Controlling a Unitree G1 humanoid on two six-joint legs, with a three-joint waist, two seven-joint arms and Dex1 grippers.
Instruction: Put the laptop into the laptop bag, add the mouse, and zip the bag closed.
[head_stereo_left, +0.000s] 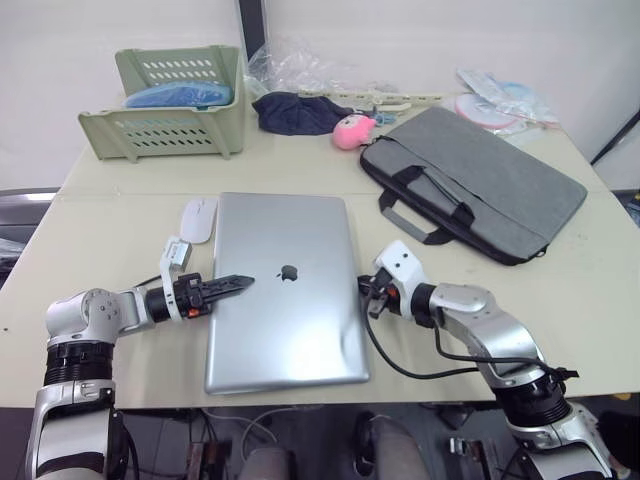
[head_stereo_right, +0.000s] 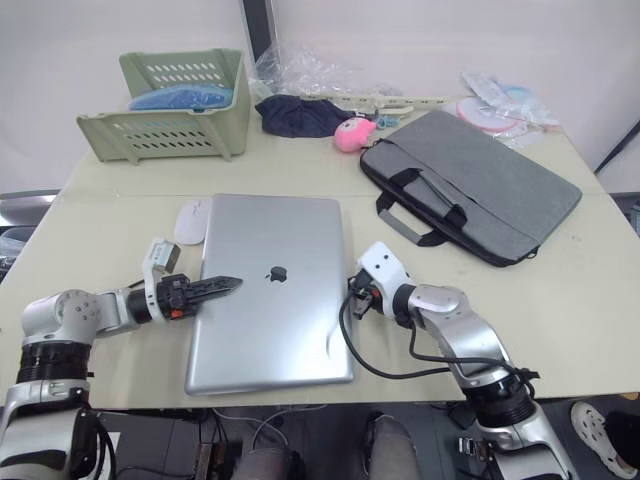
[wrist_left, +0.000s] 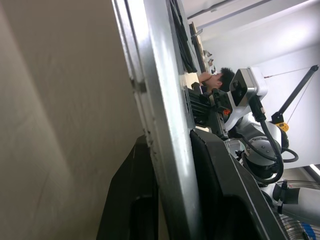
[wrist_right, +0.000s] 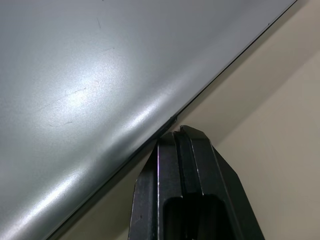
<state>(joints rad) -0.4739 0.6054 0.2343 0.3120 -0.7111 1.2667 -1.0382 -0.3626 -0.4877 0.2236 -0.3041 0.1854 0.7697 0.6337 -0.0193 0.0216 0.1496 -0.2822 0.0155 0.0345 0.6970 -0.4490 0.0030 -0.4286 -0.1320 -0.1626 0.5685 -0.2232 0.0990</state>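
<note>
The silver laptop (head_stereo_left: 285, 290) lies closed in the middle of the table, logo up. My left gripper (head_stereo_left: 238, 284) is shut on its left edge: the left wrist view has that edge running between the two black fingers (wrist_left: 222, 190). My right gripper (head_stereo_left: 367, 291) is at the laptop's right edge, and its fingers (wrist_right: 180, 165) are shut together with the tips against that edge. The white mouse (head_stereo_left: 198, 218) rests beside the laptop's far left corner. Far right on the table, the grey laptop bag (head_stereo_left: 480, 180) lies flat with its black handles toward the laptop.
A green basket (head_stereo_left: 170, 135) holding something blue stands at the far left. A dark cloth (head_stereo_left: 295, 112), a pink plush toy (head_stereo_left: 352, 131) and clear plastic bags lie along the back. The table's front edge runs just under the laptop.
</note>
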